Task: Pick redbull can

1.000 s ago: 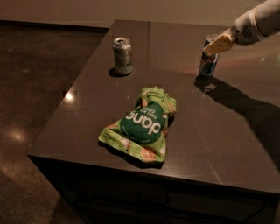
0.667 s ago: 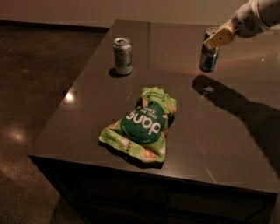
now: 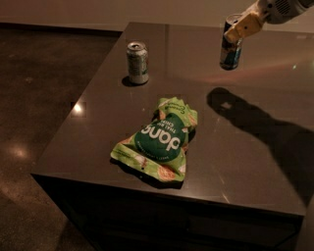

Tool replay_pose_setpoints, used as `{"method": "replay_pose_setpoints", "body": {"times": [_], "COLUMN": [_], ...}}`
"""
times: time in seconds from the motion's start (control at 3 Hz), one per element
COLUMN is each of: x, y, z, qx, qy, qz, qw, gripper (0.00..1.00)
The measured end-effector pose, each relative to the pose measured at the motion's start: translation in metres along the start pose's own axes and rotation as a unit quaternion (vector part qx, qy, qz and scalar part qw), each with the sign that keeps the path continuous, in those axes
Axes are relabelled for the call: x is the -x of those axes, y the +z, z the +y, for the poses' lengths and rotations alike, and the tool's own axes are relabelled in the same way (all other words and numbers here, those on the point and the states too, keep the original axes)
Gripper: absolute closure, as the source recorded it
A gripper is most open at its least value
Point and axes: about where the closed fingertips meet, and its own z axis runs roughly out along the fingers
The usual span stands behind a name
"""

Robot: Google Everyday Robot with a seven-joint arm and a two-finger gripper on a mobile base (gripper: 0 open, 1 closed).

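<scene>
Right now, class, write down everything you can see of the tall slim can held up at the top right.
The can is tall and slim, metal by its look, blue and silver with a silver top. It hangs roughly upright in the air, clear of the table, and its shadow lies on the surface below. Only the gripper touches it, shut on its upper part from the right, with one pale finger across the front.

arm (image 3: 284,7): in from the top right corner, white, angled down-left | gripper (image 3: 237,30): high at upper right, tan finger (image 3: 244,27) laid across the can's top | grip: clamped on the can (image 3: 230,53), can upright and hanging in the air below it
</scene>
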Motion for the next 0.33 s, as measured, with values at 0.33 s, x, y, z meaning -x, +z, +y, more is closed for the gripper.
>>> {"method": "replay_pose_setpoints", "body": {"times": [0.33], "x": [0.0], "y": [0.0001], "z": [0.0], "qx": [0.0], "qy": [0.0], "qz": [0.0], "qw": [1.0], "gripper": [1.0]}}
